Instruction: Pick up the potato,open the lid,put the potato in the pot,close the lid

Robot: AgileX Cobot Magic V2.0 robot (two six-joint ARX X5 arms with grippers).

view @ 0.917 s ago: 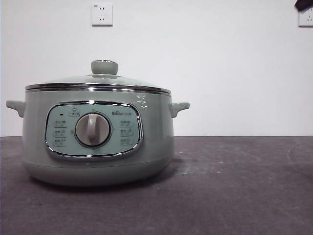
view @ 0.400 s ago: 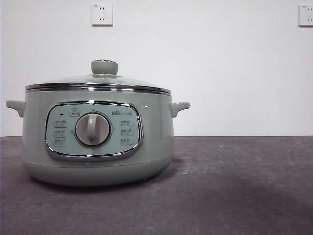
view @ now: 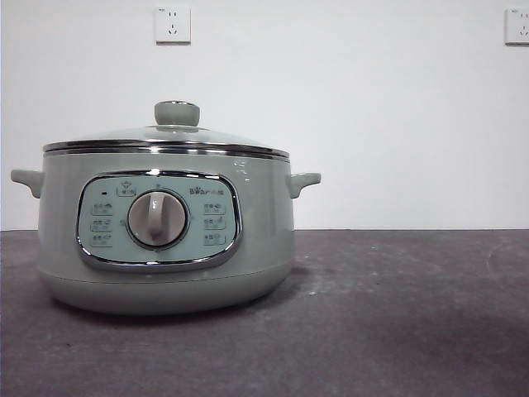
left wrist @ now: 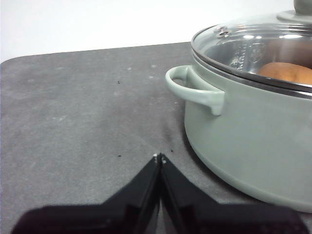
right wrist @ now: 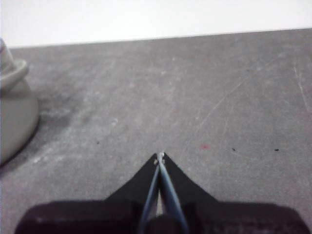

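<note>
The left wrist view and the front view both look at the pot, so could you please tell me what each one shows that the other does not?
Only the left wrist view shows the potato lying inside under the glass, and the left gripper with its jaws shut above the dark table. Only the front view shows the pot's chrome-framed panel with its grey dial and two wall sockets. Both show the pot with the lid seated on it, a side handle, and the table.
</note>
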